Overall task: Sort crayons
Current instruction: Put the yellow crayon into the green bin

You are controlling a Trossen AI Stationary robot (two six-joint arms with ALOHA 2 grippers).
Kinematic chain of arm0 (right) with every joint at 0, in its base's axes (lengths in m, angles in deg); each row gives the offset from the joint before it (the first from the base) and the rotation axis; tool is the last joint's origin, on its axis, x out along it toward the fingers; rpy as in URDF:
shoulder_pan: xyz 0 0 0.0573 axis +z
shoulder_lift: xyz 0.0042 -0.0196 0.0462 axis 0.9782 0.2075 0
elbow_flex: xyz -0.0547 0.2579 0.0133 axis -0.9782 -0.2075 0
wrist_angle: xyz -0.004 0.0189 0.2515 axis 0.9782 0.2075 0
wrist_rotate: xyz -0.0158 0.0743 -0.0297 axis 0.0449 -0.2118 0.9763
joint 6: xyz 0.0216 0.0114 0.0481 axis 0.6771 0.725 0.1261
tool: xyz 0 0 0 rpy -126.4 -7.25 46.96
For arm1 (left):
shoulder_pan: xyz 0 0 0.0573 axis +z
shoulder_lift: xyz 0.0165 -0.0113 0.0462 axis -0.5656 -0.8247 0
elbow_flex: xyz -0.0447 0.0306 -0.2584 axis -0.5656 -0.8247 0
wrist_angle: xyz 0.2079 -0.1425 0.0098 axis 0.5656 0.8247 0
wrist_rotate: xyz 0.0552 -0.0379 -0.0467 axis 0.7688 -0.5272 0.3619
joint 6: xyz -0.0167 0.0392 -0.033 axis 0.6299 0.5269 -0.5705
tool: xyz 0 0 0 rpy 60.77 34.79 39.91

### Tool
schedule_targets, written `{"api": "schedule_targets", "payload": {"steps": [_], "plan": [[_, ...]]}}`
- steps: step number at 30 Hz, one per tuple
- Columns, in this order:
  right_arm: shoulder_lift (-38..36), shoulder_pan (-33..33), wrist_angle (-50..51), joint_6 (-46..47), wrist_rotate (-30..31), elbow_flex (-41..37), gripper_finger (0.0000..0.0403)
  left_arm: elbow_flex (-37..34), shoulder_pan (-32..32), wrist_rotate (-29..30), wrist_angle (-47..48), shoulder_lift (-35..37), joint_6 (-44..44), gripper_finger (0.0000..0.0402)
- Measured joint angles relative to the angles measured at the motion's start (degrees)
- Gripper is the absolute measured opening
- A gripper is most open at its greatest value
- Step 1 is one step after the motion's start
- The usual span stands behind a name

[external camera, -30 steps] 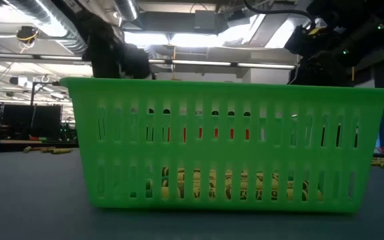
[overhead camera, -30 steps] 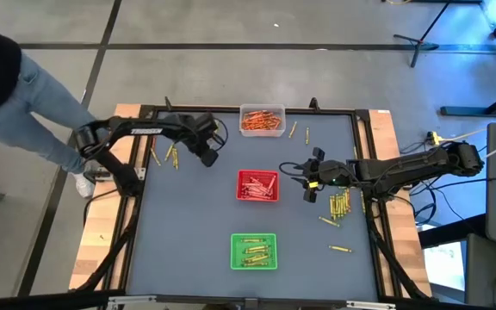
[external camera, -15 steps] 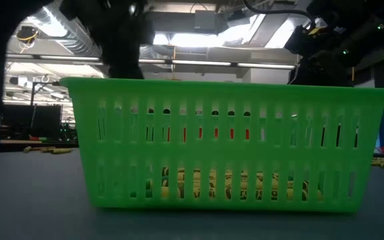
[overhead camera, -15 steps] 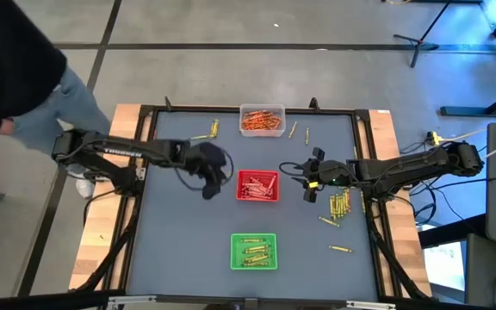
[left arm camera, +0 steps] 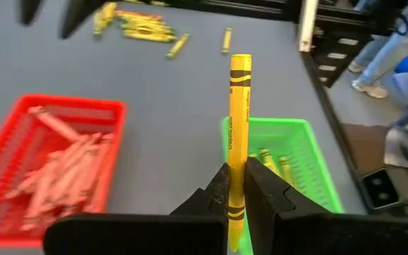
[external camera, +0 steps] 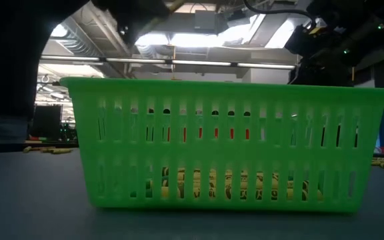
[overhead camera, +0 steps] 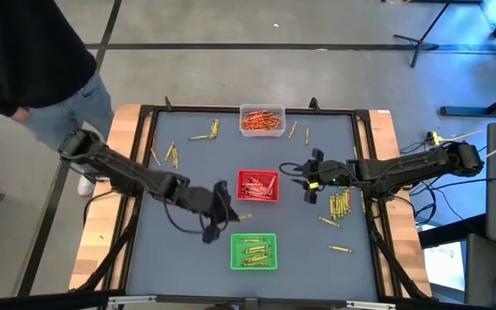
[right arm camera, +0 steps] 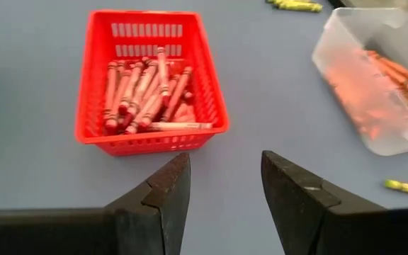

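My left gripper (overhead camera: 229,213) hovers between the red tray (overhead camera: 257,186) and the green tray (overhead camera: 254,251), shut on a yellow crayon (left arm camera: 239,127). The crayon points out over the green tray (left arm camera: 299,159), which holds yellow crayons. The red tray (left arm camera: 48,163) holds red crayons. A clear tray (overhead camera: 262,120) of orange crayons stands at the far edge. My right gripper (right arm camera: 225,188) is open above the table, right of the red tray (right arm camera: 151,78), with nothing between its fingers. My left gripper pinches the yellow crayon near its back end (left arm camera: 236,202) between its two fingers (left arm camera: 214,198). The crayon lies along the fingers and sticks far out past their tips to its free end (left arm camera: 241,62). The fingers slant down from the table's left. The crayon is lifted clear of the table.
Loose yellow crayons lie in a heap at the right (overhead camera: 338,204), at the far left (overhead camera: 170,155) and singly near the clear tray (overhead camera: 294,129) and the right front (overhead camera: 341,249). A person (overhead camera: 24,60) stands beyond the table's left far corner.
My left gripper, shut the whole time, has swung from the loose crayons at the table's far left toward the near edge and the right, past the red tray's left side, to the gap between the red and green trays. The person at the left has shifted.
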Motion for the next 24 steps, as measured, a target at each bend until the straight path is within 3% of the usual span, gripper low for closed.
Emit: {"api": "schedule_targets", "payload": {"steps": [8, 14, 20, 24], "plan": [[0.02, 0.0, 0.02, 0.89, -2.66, 0.02, 0.017, 10.18, -5.75, -2.07, 0.39, -13.04, -0.86, 0.001], [0.02, 0.0, 0.07, 0.89, -2.68, 0.02, 0.017, 12.75, -7.27, -4.26, -0.6, -20.58, -1.03, 0.001], [0.02, 0.0, 0.04, 0.87, -2.66, 0.02, 0.017, 12.78, -7.52, -4.64, -0.95, -24.22, -2.19, 0.0013], [0.02, 0.0, 0.05, 0.87, -2.66, 0.02, 0.017, 12.82, -6.5, -5.23, -1.15, -24.31, -7.3, 0.0046]]}}
